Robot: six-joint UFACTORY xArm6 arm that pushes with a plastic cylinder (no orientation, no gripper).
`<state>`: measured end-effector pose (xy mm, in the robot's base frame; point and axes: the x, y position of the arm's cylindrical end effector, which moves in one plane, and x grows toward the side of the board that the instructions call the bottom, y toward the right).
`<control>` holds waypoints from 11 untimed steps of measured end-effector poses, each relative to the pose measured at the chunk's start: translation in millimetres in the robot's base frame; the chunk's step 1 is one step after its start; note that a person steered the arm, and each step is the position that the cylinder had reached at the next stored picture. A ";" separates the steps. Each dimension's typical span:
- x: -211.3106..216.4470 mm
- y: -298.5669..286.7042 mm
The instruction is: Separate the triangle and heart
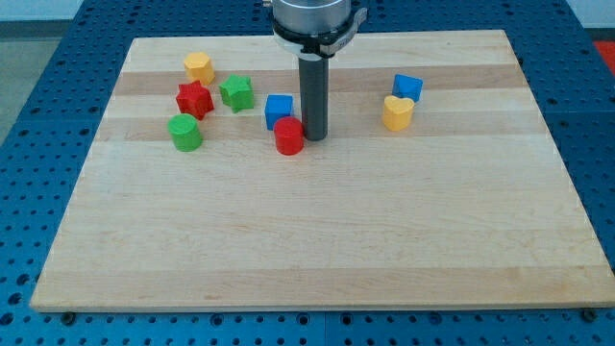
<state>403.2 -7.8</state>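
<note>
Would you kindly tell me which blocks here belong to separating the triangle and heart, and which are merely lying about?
Job:
blue triangle block
yellow heart block
my tip, beside the red cylinder block

Lying about:
blue cube block
green star block
red star block
green cylinder block
yellow hexagon block

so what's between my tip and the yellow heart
Nothing: in the camera view, only bare board separates my tip from the yellow heart.
</note>
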 end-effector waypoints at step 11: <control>28.5 133.8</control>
